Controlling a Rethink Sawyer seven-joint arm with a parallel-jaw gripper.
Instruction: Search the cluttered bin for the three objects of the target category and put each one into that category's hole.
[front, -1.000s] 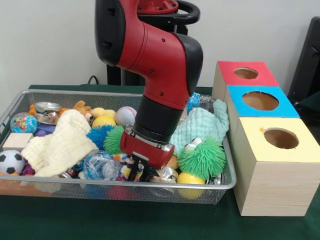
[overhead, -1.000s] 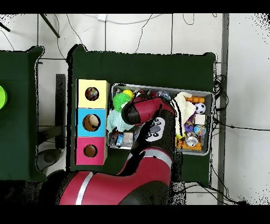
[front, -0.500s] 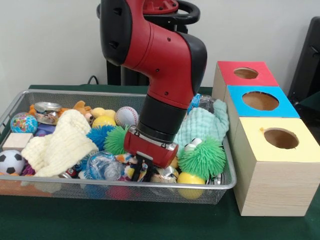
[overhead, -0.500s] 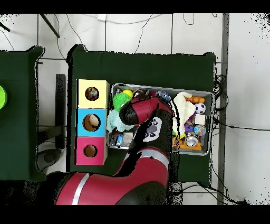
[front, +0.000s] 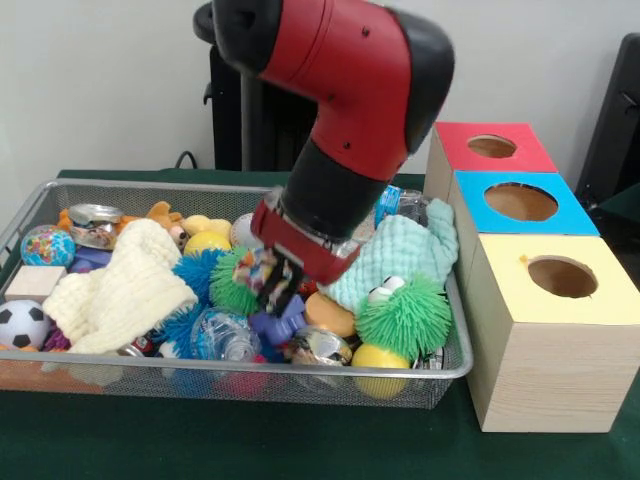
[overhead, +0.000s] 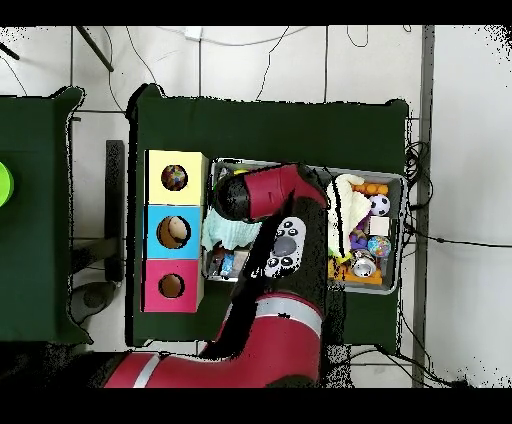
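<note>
1. Gripper (front: 272, 283) now up off the clutter, lifted since 1 s ago; was buried low in bin (front: 300, 372).
2. Clamped on small multicolour toy (front: 262, 272), hanging above purple piece (front: 277, 325) and can (front: 318, 345).
3. Toy's category unclear.
4. Likely pick done; carry to boxes next: red (front: 489, 148), blue (front: 520, 203), yellow (front: 560, 278).

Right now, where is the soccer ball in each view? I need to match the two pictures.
Front view: the soccer ball lies at the picture's lower left, in the near left corner of the wire bin, beside the cream knit cloth.
Overhead view: the soccer ball sits near the bin's upper right corner.
Shared landmark: the yellow-topped box, at the bin's opposite end.
</note>
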